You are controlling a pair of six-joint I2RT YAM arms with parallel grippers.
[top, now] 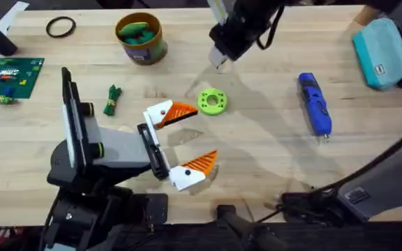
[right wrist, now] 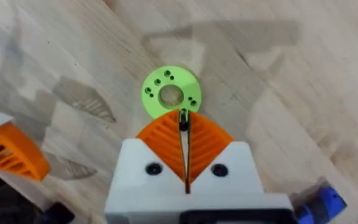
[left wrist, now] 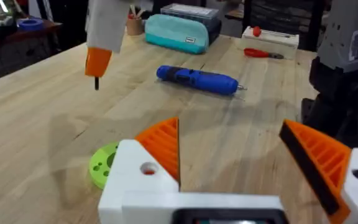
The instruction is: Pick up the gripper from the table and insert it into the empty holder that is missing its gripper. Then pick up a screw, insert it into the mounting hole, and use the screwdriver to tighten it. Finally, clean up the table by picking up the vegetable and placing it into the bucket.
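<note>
My right gripper (top: 217,61) hangs above the table (top: 271,167), shut on a thin dark screw (right wrist: 183,122) that sticks out below its orange pads (left wrist: 96,62). Straight under it lies a lime-green disc (right wrist: 171,93) with a centre hole and small holes. My left gripper (top: 190,137) rests low and open beside the disc (top: 212,102), nothing between its fingers. The blue screwdriver (top: 315,103) lies at the right. The dark-green vegetable (top: 112,100) lies left of centre. The ochre bucket (top: 140,37) stands at the back with green pieces inside. The task's holder is out of view.
A teal pouch (top: 382,52) sits at the far right corner. A black ring (top: 61,27) and a green card (top: 11,75) lie at the left. A red-handled tool (left wrist: 263,53) lies behind the screwdriver (left wrist: 197,79).
</note>
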